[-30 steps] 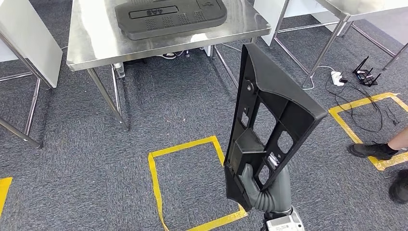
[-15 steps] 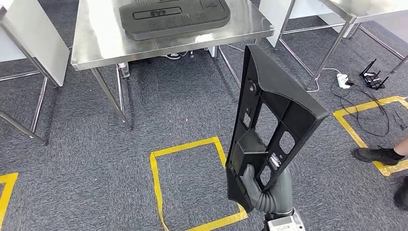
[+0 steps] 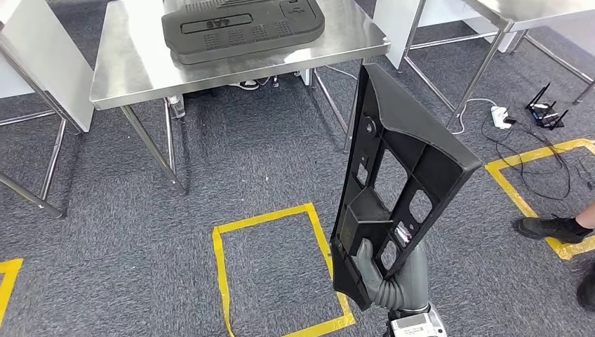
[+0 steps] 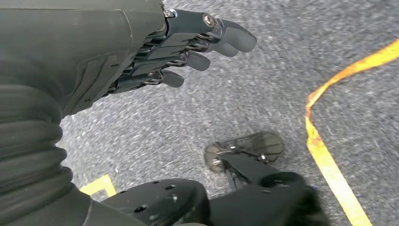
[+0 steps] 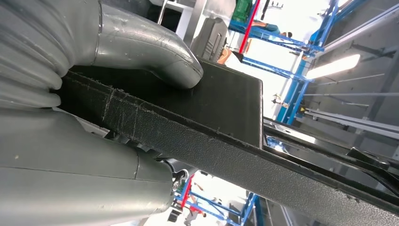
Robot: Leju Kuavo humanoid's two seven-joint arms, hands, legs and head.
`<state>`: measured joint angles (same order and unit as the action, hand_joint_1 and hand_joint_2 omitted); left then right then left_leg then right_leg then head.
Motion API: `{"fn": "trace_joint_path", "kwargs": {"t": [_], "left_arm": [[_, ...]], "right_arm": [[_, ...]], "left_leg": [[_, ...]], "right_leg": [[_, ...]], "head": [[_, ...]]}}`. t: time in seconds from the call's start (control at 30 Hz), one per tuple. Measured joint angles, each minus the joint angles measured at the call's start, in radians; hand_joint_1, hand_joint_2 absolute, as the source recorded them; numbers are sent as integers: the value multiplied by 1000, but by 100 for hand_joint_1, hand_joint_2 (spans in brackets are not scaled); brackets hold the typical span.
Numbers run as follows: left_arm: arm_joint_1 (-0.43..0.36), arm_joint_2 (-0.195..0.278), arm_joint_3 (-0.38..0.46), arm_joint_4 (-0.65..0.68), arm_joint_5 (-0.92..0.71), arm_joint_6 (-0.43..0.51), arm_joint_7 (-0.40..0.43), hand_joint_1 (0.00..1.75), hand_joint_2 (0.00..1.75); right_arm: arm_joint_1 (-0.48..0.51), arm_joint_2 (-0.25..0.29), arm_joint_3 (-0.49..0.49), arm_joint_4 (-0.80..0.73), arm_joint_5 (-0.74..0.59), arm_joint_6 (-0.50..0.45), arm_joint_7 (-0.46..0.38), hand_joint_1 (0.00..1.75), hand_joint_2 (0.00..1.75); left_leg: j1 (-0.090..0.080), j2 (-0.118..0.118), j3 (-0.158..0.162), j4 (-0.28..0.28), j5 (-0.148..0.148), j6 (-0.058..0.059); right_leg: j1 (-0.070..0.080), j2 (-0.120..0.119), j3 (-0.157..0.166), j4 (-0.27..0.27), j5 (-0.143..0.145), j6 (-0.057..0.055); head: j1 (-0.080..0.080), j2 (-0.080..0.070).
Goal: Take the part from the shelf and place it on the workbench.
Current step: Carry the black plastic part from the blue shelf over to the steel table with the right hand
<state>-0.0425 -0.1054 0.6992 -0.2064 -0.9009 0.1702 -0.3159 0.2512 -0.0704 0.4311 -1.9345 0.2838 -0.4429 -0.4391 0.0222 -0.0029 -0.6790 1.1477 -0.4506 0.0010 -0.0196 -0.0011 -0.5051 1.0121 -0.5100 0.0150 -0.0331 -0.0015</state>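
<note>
Right hand (image 3: 366, 261) at 5 o'clock in the head view, closed on the lower end of the black part (image 3: 396, 175); thumb (image 5: 146, 49) pressed flat on the panel face, fingers hidden behind. Part held upright, off the floor, tilted toward 12 o'clock, top edge near the front corner of the steel bench (image 3: 210, 67) at 12 o'clock. Second dark moulded panel (image 3: 242, 27) lying flat on the bench top. Left hand (image 4: 188, 42) hanging over grey carpet, fingers apart and slightly curled, holding nothing. Yellow tape square (image 3: 273, 270) on the carpet at 6 o'clock. Person's black shoe (image 3: 547, 228) at 4 o'clock, beside a second taped outline.
</note>
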Motion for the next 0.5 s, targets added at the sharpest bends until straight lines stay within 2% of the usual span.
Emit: {"fn": "trace_joint_path", "kwargs": {"t": [0.03,0.07,0.13,0.2,0.23,0.27,0.33,0.37,0.4,0.43,0.5], "left_arm": [[0,0,0,0,0,0,0,0,175],[-1,0,0,0,0,0,1,0,175],[-2,0,0,0,0,0,2,0,175],[-1,-1,0,0,0,0,2,0,175],[-1,-1,0,0,0,0,2,0,175],[-2,-1,0,0,-1,0,2,0,175],[-3,-2,0,0,-1,0,2,0,175],[-3,-2,0,0,-1,0,2,0,175],[-3,-3,0,0,-1,0,2,0,175],[-2,-3,0,0,-1,0,2,0,175],[-2,-6,0,0,-1,0,2,0,175]], "right_arm": [[0,0,0,0,0,0,0,175,175],[-1,0,0,0,0,0,0,175,175],[-1,0,0,0,0,0,0,175,175],[-1,1,0,-1,0,0,0,175,175],[-2,2,0,-2,0,-1,0,175,175],[-2,2,0,-3,0,-1,0,175,175],[-1,1,0,-3,0,-1,0,175,175],[0,1,0,-2,0,-1,0,175,175],[0,1,0,-2,0,-1,0,175,175],[0,1,0,-2,0,-1,0,175,175],[0,1,0,-2,0,-1,0,175,175]], "left_leg": [[-5,1,27,-57,19,7],[-11,2,41,-88,24,10],[-19,1,48,-105,15,12],[-16,-2,55,-115,13,19],[-13,-3,61,-121,12,24],[-11,-4,67,-126,11,29],[-12,-6,71,-126,5,37],[-13,-8,75,-126,1,38],[-13,-9,79,-126,-3,38],[-13,-11,86,-126,-8,37],[-12,-16,101,-126,-19,32]], "right_leg": [[3,1,2,0,-6,4],[4,0,2,-1,-11,8],[4,-2,1,-7,-16,18],[4,-4,4,-2,-25,27],[5,-4,-7,23,-38,28],[5,-4,-33,71,-58,26],[5,-2,-120,209,-103,22],[5,-1,-160,263,-112,24],[5,-1,-184,283,-105,31],[4,-1,-187,263,-81,41],[2,-2,-144,133,-2,60]], "head": [[0,0],[1,0],[1,0],[2,0],[4,0],[6,0],[9,0],[9,0],[9,0],[9,0],[10,0]]}}
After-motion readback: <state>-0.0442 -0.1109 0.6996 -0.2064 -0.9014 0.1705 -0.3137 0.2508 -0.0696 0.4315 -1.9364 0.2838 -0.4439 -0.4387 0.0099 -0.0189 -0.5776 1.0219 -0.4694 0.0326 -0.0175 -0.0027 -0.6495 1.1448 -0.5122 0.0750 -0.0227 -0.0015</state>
